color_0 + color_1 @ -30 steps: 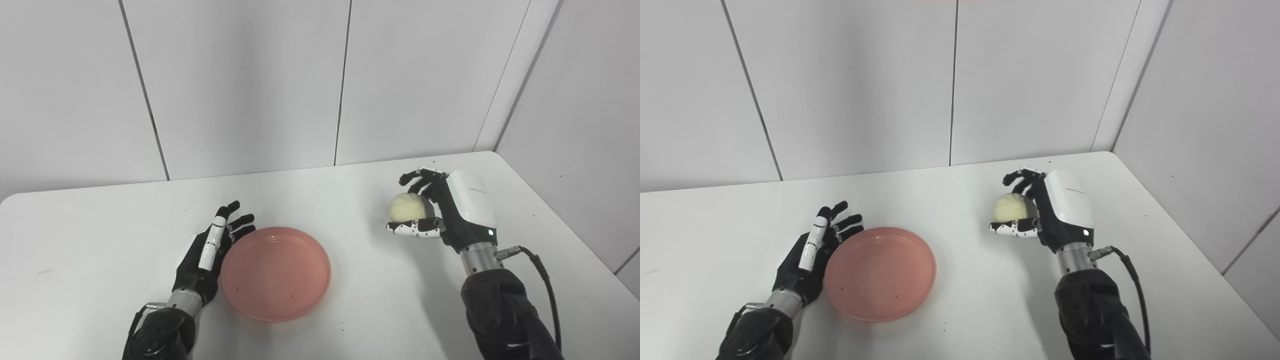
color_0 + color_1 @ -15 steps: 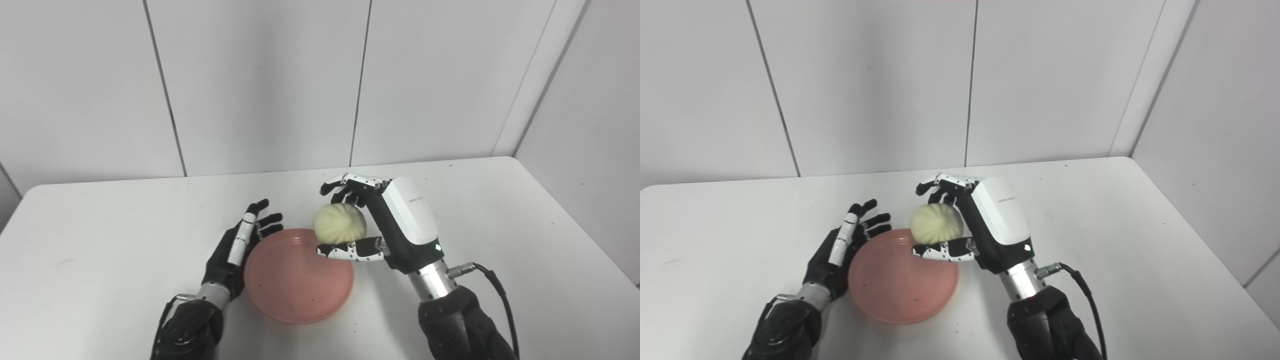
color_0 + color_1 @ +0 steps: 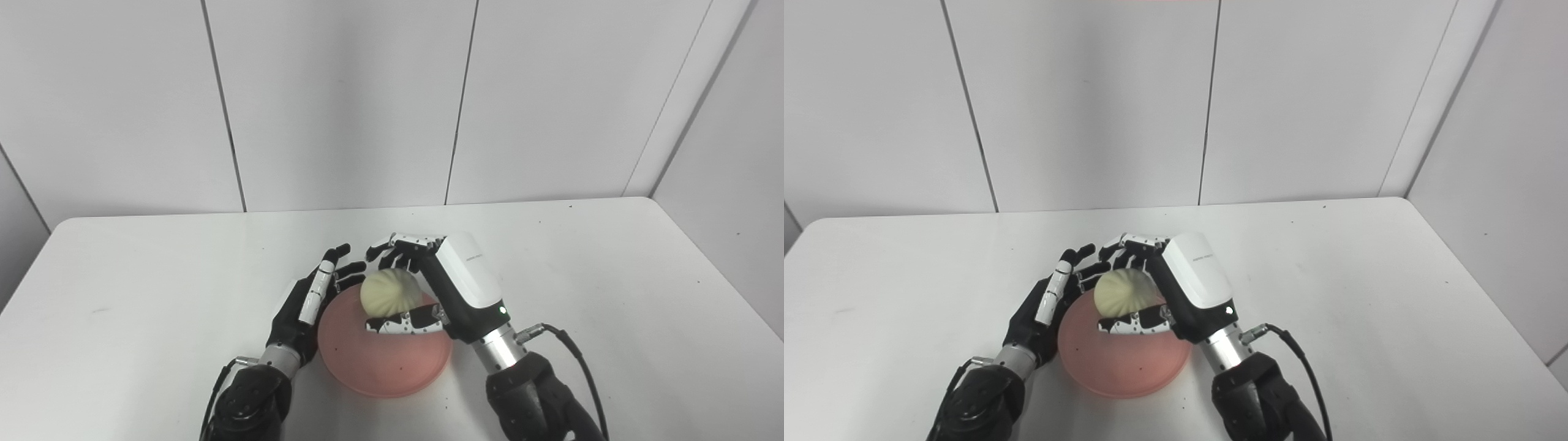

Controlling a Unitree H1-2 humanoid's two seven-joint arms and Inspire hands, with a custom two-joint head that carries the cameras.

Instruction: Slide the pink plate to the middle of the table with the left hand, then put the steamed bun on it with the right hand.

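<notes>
The pink plate (image 3: 392, 367) lies on the white table near its front middle. A pale cream steamed bun (image 3: 390, 292) is held over the plate's far part, with my right hand (image 3: 441, 288) shut on it, fingers on its far side and thumb on its near side. Whether the bun touches the plate I cannot tell. My left hand (image 3: 309, 300) stands open, edge-on, against the plate's left rim with its fingers pointing away from me. In the right eye view the bun (image 3: 1123, 291) sits between both hands above the plate (image 3: 1127, 364).
The white table (image 3: 153, 294) runs to a wall of pale panels at the back and a side wall on the right. A black cable (image 3: 569, 349) trails from my right wrist over the table's front right.
The camera has swung right to left. My right hand carried the bun leftward from the table's right side to above the plate. The left hand has stayed against the plate's rim.
</notes>
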